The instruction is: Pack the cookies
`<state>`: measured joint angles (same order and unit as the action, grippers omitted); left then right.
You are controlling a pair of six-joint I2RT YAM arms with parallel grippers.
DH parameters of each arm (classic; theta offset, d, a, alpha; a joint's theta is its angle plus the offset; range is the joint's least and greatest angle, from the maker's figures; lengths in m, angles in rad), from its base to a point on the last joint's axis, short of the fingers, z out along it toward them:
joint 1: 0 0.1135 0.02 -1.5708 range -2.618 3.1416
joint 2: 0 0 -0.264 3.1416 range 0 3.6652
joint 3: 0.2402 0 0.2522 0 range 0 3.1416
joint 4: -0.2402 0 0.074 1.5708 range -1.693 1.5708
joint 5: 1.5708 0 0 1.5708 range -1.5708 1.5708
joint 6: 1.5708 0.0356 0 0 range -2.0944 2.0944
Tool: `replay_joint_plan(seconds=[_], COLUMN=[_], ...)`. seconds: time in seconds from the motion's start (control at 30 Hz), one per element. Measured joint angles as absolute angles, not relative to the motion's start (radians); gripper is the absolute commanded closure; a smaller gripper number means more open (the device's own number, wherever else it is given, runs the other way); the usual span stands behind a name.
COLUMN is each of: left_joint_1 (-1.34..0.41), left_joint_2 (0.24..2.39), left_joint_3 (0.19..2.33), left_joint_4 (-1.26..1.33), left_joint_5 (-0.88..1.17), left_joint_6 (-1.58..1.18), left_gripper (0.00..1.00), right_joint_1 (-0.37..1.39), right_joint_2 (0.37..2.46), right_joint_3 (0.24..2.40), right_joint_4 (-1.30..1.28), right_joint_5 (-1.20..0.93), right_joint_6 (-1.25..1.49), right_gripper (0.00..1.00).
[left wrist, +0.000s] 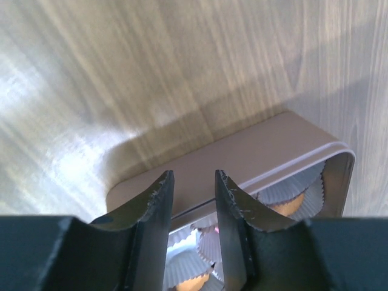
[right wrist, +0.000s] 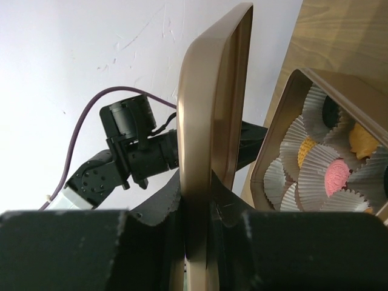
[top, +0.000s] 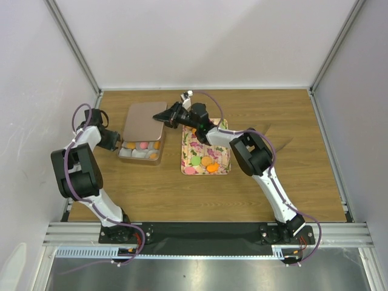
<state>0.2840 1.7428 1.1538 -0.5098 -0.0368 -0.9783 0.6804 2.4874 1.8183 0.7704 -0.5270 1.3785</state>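
Note:
Cookies [top: 140, 145] in white paper cups fill an open metal tin [top: 123, 153] left of centre. More orange and green cookies [top: 209, 163] lie on the floral tray [top: 184, 151]. My right gripper [top: 162, 116] is shut on the edge of the plain metal lid [top: 143, 120], which hangs tilted over the tin's far half. In the right wrist view the lid [right wrist: 212, 91] stands edge-on in the right gripper [right wrist: 197, 194], with pink and orange cookies [right wrist: 335, 176] beside it. My left gripper [top: 119, 142] is at the tin's left side. Its fingers [left wrist: 159, 203] stand slightly apart with nothing between them, over the tin's side wall and rim.
White walls close in the wooden table on three sides. The tin and the floral tray sit side by side, a small gap between them. The right arm reaches across above the tray.

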Motion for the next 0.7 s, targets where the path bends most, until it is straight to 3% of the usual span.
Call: replay_joint_plan(seconds=[0.2, 0.47, 0.7], left_joint_1=[0.282, 0.298, 0.376], left_joint_2=[1.687, 1.670, 1.666], left_joint_3=[1.108, 1.111, 1.195], left_joint_4=[-0.502, -0.516, -0.562], left_joint_5=[-0.026, -0.014, 0.004], left_joint_6=[-0.995, -0.994, -0.983], left_gripper=[0.69, 0.69, 0.57], right_joint_1=[0.686, 0.696, 0.726], right_joint_2=[2.500, 2.500, 2.501], right_joint_3=[1.818, 1.818, 1.818], right_joint_4=[0.776, 0.776, 0.776], right_joint_5=[-0.507, -0.484, -0.471], right_joint_6=[1.381, 1.381, 1.380], right_gripper=[1.00, 1.00, 1.00])
